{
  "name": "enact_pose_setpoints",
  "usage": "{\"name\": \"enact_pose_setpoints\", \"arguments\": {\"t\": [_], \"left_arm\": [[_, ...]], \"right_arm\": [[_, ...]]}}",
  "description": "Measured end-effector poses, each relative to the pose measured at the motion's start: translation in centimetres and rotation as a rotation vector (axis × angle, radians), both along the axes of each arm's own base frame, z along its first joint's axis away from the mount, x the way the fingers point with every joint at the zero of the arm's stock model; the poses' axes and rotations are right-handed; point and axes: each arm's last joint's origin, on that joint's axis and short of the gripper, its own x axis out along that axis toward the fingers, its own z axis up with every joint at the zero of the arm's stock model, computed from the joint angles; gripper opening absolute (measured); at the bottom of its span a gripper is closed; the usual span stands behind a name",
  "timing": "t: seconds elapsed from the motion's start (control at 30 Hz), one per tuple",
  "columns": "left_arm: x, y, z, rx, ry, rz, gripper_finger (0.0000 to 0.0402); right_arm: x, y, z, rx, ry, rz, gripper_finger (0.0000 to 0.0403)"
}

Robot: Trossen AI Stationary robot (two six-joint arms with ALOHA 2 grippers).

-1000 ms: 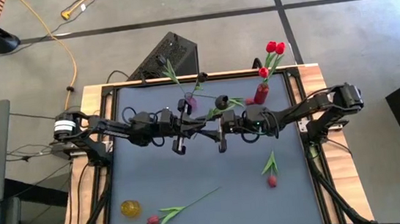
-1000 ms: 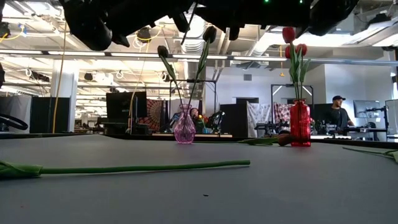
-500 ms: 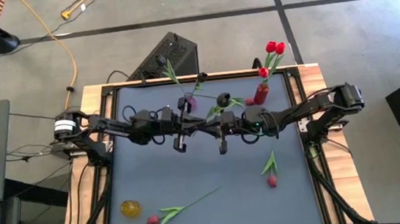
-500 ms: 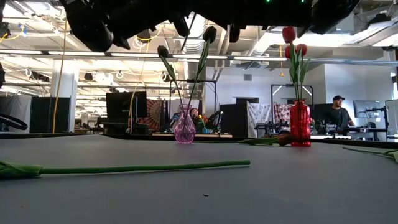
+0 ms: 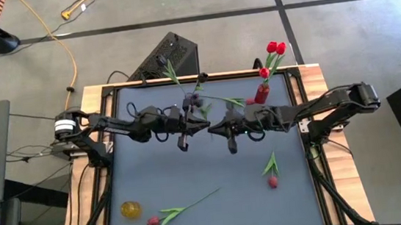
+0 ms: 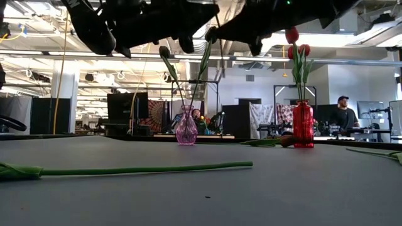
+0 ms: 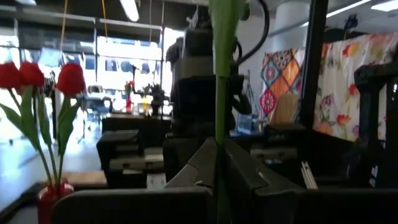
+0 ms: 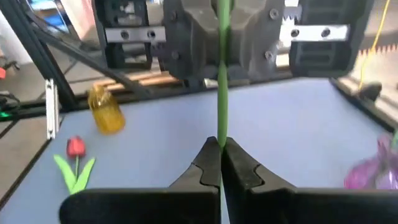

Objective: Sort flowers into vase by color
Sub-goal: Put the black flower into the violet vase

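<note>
1. Compared with one second ago, the right gripper (image 5: 233, 148) has shifted a little downward and has closed; its fingers (image 8: 208, 163) now pinch the thin green stem (image 8: 222, 74); the left gripper (image 5: 185, 145) has also drifted slightly and was already pinched on the same stem (image 7: 222, 74).
2. The held flower is in the air between the two grippers, near the purple vase (image 6: 186, 130), on the side toward the red vase.
3. I judge the tulip very light; the stem is thin and bends easily, so grip at mid-stem, not at the bud.
4. Other tulips (image 5: 271, 171) lie on the mat, one of them right beside the red vase.
</note>
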Motion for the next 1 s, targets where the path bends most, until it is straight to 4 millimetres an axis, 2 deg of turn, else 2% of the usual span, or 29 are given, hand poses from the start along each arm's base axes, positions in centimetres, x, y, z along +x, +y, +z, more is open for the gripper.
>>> {"name": "enact_pose_setpoints", "arguments": {"t": [0.3,0.47,0.6,0.8,0.9,1.0], "left_arm": [[0.1,0.4,-0.7,-0.034,0.082,-0.022,0.0000],[0.1,0.4,-0.7,-0.035,0.081,-0.024,0.0000],[0.1,0.4,-0.7,-0.036,0.083,-0.026,0.0000],[0.0,0.4,-0.6,-0.038,0.092,-0.024,0.0000],[-0.5,0.8,0.0,-0.017,0.118,0.002,0.0000],[-1.5,1.6,1.1,0.007,0.162,0.110,0.0000]], "right_arm": [[-0.2,-0.1,-0.6,0.015,0.066,-0.007,0.0030],[-0.1,-0.1,-0.8,0.000,0.070,-0.003,0.0061],[-0.1,-0.1,-0.8,-0.003,0.069,-0.004,0.0108],[-0.3,-0.1,-0.6,-0.032,0.074,0.004,0.0222],[-0.7,-0.2,-0.2,-0.075,0.077,0.015,0.0269],[-1.2,-0.4,0.3,-0.076,0.068,0.006,0.0295]]}}
